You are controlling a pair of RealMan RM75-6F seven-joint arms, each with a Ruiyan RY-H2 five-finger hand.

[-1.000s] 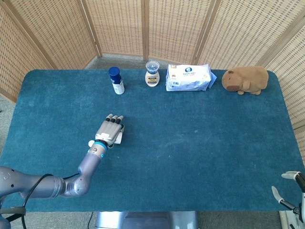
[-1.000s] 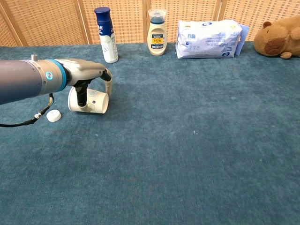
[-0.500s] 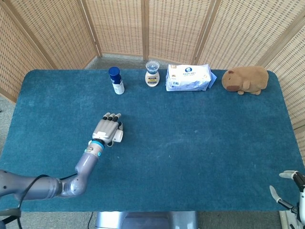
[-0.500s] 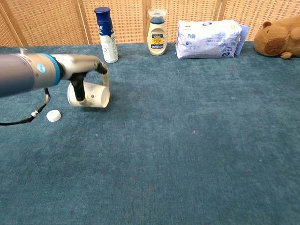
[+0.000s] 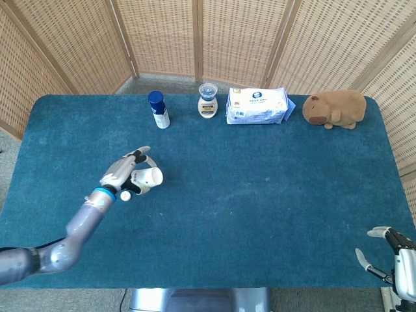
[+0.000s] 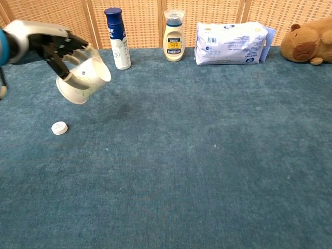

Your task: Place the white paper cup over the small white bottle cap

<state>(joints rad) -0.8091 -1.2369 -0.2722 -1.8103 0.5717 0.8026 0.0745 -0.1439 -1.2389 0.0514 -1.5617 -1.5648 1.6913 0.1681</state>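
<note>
Tilted cup (image 6: 84, 79), perhaps above cap (image 6: 59, 127)

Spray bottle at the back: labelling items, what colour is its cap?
Dark blue cap on the spray bottle, clearest in the chest view.

Left hand (image 6: 54, 44): the chest view's left edge cuts off the wrist and arm. The fingers cover part of the white paper cup (image 6: 83, 79); the cup's interior is not visible in either view.

Small white bottle cap (image 5: 125, 195): in the head view it lies just beside the wrist, not masked by the hand.

Right hand (image 5: 390, 257): cut off by the head view's lower right corner; thumb and fingers are spread apart.
</note>
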